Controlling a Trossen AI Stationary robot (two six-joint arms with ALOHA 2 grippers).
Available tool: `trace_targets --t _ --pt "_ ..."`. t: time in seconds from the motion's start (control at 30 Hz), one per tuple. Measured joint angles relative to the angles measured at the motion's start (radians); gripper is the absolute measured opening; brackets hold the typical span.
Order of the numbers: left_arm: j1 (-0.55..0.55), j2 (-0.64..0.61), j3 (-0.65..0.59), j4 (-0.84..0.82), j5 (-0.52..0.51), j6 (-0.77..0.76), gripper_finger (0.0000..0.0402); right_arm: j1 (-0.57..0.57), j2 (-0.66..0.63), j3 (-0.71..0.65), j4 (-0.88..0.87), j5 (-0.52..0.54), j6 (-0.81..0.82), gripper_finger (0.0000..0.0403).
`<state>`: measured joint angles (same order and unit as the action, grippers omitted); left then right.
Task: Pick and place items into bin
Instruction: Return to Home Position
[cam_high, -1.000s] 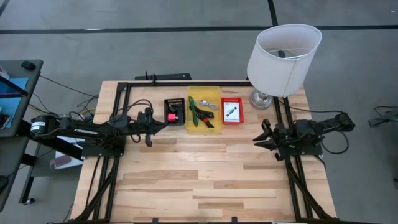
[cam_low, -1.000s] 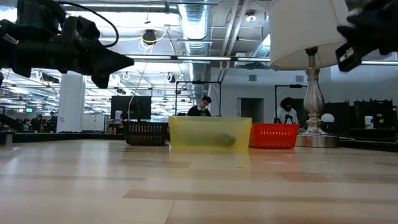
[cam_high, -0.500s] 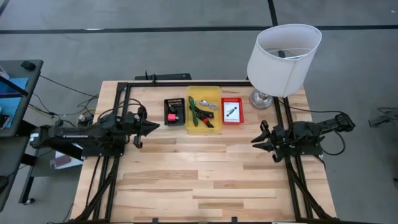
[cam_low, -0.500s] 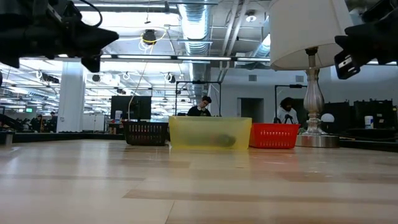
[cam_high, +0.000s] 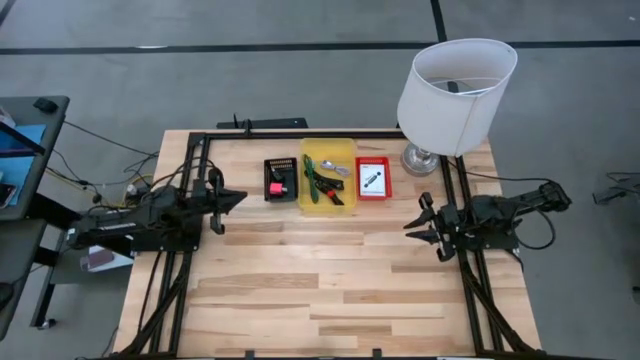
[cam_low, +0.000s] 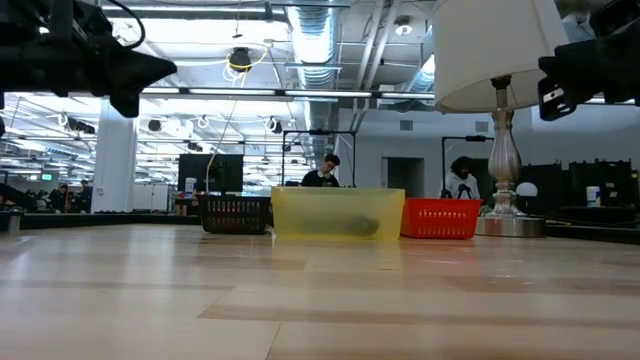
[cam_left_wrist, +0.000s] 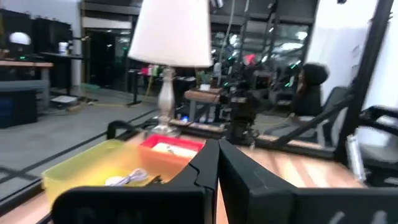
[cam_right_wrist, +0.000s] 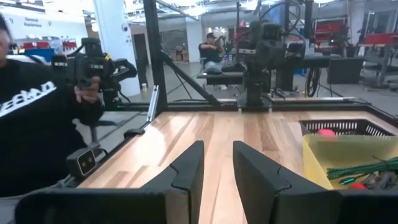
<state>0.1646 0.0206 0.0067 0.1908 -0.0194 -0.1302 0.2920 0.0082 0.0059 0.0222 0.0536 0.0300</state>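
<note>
pale wooden plank table (cam_high: 330, 300) on grey floor; a person (cam_low: 325, 170) sits in the workshop beyond. a white card (cam_high: 372, 180) lies in the red mesh bin (cam_high: 373, 158), a bundled green cable (cam_high: 315, 176) in the yellow plastic bin (cam_high: 342, 150). left gripper (cam_high: 240, 196) hovers near the table's left side, fingers pressed together; right gripper (cam_high: 412, 223) near the right side, fingers spread.

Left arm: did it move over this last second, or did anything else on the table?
The left pincer pulled back from the black basket toward its own base. Nothing was gripped or released. The right pincer, the yellow bin, the red bin and the lamp stayed put.
</note>
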Motion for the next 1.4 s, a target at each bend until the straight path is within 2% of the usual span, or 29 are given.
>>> trace_targets --t 0.3,0.47,1.4 --pt "0.0 -0.01 0.0 -0.053 -0.044 -0.046 0.0 0.0 0.0 0.0 0.001 0.0 0.003 0.0079" --pt "0.0 -0.01 0.0 -0.149 -0.043 0.004 0.0 0.0 0.0 0.0 0.0 0.0 0.003 0.0079" --pt "0.0 -0.006 0.0 -0.148 -0.04 0.03 0.0 0.0 0.0 -0.001 0.0 -0.001 0.004 0.0079"
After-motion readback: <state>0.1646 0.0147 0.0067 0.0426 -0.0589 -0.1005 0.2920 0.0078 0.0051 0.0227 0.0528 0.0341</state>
